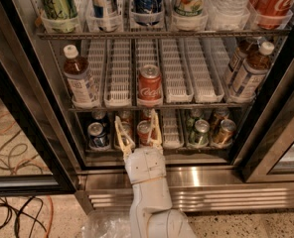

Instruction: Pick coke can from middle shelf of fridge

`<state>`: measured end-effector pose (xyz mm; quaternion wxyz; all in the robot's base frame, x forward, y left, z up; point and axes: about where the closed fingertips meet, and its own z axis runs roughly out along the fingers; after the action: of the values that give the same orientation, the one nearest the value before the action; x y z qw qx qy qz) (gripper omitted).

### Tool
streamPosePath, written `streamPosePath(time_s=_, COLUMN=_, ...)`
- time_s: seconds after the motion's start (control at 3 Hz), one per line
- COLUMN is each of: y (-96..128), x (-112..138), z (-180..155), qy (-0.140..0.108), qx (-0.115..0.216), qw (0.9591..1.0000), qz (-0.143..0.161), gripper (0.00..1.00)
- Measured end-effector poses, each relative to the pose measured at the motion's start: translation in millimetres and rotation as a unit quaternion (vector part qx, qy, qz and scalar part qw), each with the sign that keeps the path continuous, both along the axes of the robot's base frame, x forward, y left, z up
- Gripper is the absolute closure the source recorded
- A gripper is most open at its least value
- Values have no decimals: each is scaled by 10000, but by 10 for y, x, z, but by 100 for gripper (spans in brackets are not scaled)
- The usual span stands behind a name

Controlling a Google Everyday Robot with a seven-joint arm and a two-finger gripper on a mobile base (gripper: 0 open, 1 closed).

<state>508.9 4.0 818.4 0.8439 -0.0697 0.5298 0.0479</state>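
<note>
— One coke can [150, 85]: where is it?
— I see it upright in the centre lane of the middle shelf [177, 76], at the front edge, mid-frame inside the fridge [211, 195].
— And the gripper?
— My gripper [138, 132] sits lower centre, just below the can, in front of the small cans [201, 132] on the bottom rack [172, 147]. Its two fingers [122, 135] are spread apart, hold nothing and do not touch the coke can.
— What flanks the can?
— Tea bottles [80, 81] stand at the shelf's left and right ends.
</note>
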Motion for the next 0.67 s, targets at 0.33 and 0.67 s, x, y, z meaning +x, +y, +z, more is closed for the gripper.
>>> streamPosePath(time_s=0.33, y=-10, x=24, z=-11, qy=6, qx=-9, qw=10000, qz=-23, gripper=33)
streamPosePath(time_s=0.67, y=-35, x=95, z=-23, qy=15, qx=4, qw=10000, qz=-88, gripper=33)
